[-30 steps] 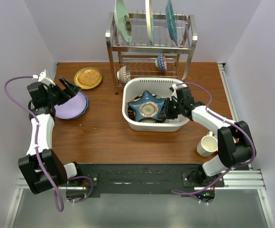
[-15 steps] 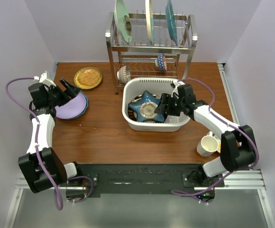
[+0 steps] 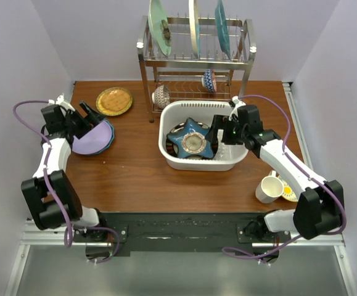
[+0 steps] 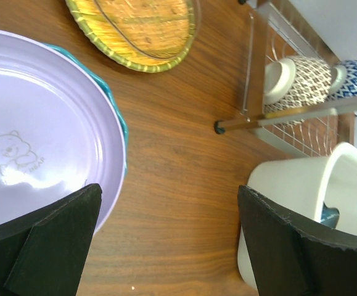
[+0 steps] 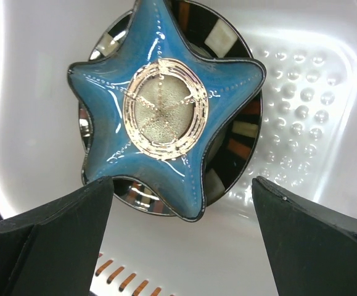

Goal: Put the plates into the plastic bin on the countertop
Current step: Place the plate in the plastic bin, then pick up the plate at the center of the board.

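Over the plastic bin (image 3: pixel 172 159), the right hand (image 3: pixel 219 131) hangs spread above the star plate (image 3: pixel 192 140); left hand (image 3: pixel 92 117) spread at lavender plate (image 3: pixel 90 141).

Lab mock kitchen: plain booth walls (image 3: pixel 98 37), steel dish rack (image 3: pixel 193 61), wood countertop (image 3: pixel 135 172).

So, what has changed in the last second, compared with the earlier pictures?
The right jaws opened and let go of the blue star-shaped plate, which now lies in the white plastic bin; the right arm drew back towards the bin's far right corner. The left jaws stayed open over the round lavender plate; the round amber plate and steel wire rack did not move.
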Motion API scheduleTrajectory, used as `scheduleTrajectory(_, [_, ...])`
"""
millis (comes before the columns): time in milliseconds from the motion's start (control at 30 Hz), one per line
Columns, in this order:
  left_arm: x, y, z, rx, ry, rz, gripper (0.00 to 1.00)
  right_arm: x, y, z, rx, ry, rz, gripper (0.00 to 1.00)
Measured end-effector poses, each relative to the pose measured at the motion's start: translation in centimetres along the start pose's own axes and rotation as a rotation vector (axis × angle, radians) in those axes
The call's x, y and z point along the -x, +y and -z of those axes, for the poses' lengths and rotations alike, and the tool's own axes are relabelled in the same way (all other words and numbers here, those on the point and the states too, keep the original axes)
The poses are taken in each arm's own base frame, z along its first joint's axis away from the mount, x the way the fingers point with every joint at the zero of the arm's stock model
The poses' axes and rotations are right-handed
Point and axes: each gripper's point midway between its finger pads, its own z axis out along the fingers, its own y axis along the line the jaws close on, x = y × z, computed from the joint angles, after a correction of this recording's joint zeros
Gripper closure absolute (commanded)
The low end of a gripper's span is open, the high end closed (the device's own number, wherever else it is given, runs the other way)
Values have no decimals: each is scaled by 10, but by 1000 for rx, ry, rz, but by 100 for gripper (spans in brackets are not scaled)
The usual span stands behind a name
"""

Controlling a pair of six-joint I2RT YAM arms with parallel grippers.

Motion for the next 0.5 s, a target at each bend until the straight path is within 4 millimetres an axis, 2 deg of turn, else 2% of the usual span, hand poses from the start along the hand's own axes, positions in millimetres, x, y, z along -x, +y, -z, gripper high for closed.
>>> scheduleTrajectory(267, [0, 22, -26, 66, 44, 54, 7, 10, 12, 13, 48, -45, 9, 3])
scheduleTrajectory(500, [2, 40, -26, 174, 52, 78, 7, 21, 34, 15, 137, -65, 2, 3])
